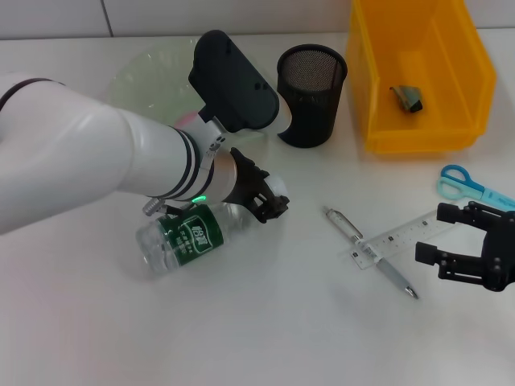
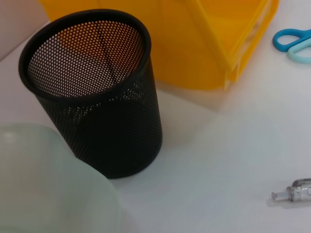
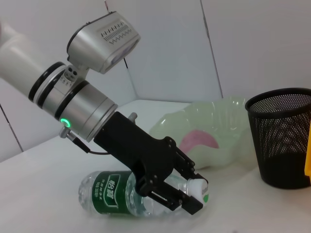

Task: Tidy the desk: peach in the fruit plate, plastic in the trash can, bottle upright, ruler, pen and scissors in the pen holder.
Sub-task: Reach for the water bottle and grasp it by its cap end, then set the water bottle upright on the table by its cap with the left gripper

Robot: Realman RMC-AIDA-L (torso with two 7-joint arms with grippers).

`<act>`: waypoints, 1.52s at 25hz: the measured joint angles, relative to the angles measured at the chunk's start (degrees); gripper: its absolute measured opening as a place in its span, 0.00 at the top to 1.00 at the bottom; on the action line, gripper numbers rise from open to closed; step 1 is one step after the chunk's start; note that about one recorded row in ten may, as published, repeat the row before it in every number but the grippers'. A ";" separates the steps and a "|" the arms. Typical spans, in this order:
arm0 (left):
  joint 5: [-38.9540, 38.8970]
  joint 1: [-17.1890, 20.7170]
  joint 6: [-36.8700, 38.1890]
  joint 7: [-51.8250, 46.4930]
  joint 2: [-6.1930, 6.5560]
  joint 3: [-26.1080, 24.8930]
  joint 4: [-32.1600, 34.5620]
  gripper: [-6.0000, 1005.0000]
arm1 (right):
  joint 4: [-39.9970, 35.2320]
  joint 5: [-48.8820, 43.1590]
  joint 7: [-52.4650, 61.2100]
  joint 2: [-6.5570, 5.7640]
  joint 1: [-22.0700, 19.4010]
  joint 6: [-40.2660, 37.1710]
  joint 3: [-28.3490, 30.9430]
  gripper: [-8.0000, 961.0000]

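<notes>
Bottle (image 1: 183,238): lay on its side on the desk (image 1: 265,330), near left, white cap pointing right.
Left gripper (image 1: 270,203): fingers closing around the bottle's neck, just behind the cap.
Right gripper (image 1: 464,240): near right edge, fingers spread apart, holding nothing, above the desk.
Pen (image 1: 372,252): lay across the ruler (image 1: 402,236), centre-right.
Scissors (image 1: 471,185): right, beyond the right gripper.
Pen holder (image 1: 311,95): upright, far centre.
Fruit plate (image 1: 149,76): far left, peach (image 3: 200,140) inside.
Trash can (image 1: 420,72): far right, holding a crumpled scrap.
</notes>
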 joint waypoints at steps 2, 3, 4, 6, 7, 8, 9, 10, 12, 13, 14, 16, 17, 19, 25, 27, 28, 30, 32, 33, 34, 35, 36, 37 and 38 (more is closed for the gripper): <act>0.02 -0.14 0.20 0.00 0.00 -0.19 -0.02 0.53 | 0.24 -0.17 0.00 0.00 0.12 0.06 0.00 0.12; 0.06 -0.18 0.36 0.00 0.01 -0.20 0.07 0.53 | 0.28 -0.29 0.00 0.00 0.17 0.09 0.00 0.12; 0.12 -0.18 0.62 0.00 0.01 -0.16 0.32 0.54 | 0.30 -0.37 0.00 0.00 0.20 0.10 0.00 0.12; 0.12 0.05 2.32 0.09 0.02 0.05 2.34 0.55 | 0.32 -0.41 0.00 0.00 0.21 0.00 0.00 0.12; 0.16 0.60 3.89 0.29 0.07 0.16 4.43 0.55 | 0.32 -0.41 0.00 0.00 0.21 0.00 0.00 0.12; 0.21 0.94 4.70 0.36 0.11 0.16 5.55 0.56 | 0.32 -0.42 0.11 0.00 0.21 -0.09 0.00 0.12; 0.52 1.74 6.46 0.51 0.21 0.13 7.96 0.56 | 0.29 -0.43 0.40 0.00 0.22 -0.15 0.00 0.12; 0.95 2.66 7.93 0.65 0.27 -0.02 10.23 0.56 | 0.29 -0.43 0.40 0.00 0.22 -0.15 0.00 0.12; 1.68 5.04 11.17 1.69 0.39 -0.87 15.28 0.56 | 0.18 -0.43 0.65 0.00 0.22 -0.21 0.00 0.12; 1.65 5.85 11.98 2.57 0.42 -1.31 16.93 0.56 | 0.16 -0.43 0.67 0.00 0.21 -0.23 0.00 0.12; 0.91 8.81 14.13 5.99 0.43 -3.26 21.71 0.56 | 0.11 -0.43 0.67 0.00 0.21 -0.25 0.00 0.12; -0.77 11.40 15.74 9.31 0.42 -5.44 25.36 0.56 | 0.05 -0.43 0.68 0.00 0.22 -0.27 0.00 0.12; -0.77 11.40 15.74 9.31 0.42 -5.44 25.36 0.56 | 0.04 -0.43 0.69 0.00 0.23 -0.27 0.00 0.12; -4.10 14.19 17.62 13.77 0.55 -8.97 28.28 0.56 | 0.02 -0.43 0.70 0.00 0.49 -0.30 0.00 0.12; -10.18 18.42 18.63 21.12 0.62 -15.16 29.40 0.56 | 0.09 -0.43 0.70 0.00 0.69 -0.31 0.00 0.12; -13.30 19.76 19.04 24.39 0.63 -17.54 29.32 0.56 | 0.11 -0.43 0.93 0.00 0.77 -0.31 0.00 0.12; -14.45 20.14 19.22 25.56 0.62 -18.21 29.26 0.56 | 0.07 -0.43 1.10 0.00 0.82 -0.31 0.00 0.12; -16.78 21.21 19.47 28.10 0.62 -19.87 29.18 0.55 | -0.07 -0.43 1.37 0.00 0.88 -0.33 0.00 0.12; -18.38 22.11 19.53 29.98 0.62 -20.97 29.16 0.55 | -0.14 -0.43 1.52 0.00 0.91 -0.37 0.00 0.12; -18.76 22.40 19.56 30.50 0.62 -21.26 29.15 0.55 | -0.16 -0.42 1.69 0.00 0.91 -0.37 0.00 0.12; -19.19 22.88 19.69 31.36 0.62 -22.13 29.15 0.55 | -0.18 -0.43 2.01 0.00 0.92 -0.39 0.00 0.12; -19.19 22.88 19.69 31.36 0.62 -22.13 29.15 0.55 | -0.18 -0.43 2.01 0.00 0.92 -0.39 0.00 0.12; -19.21 22.95 19.73 31.45 0.63 -22.40 29.15 0.55 | -0.20 -0.42 2.10 0.00 0.92 -0.39 0.00 0.12; -19.24 23.07 19.77 31.46 0.65 -23.01 29.15 0.55 | -0.23 -0.43 2.13 0.00 0.92 -0.39 0.00 0.12; -19.27 23.19 19.80 31.47 0.66 -23.51 29.15 0.55 | -0.25 -0.43 2.14 0.00 0.92 -0.39 0.00 0.12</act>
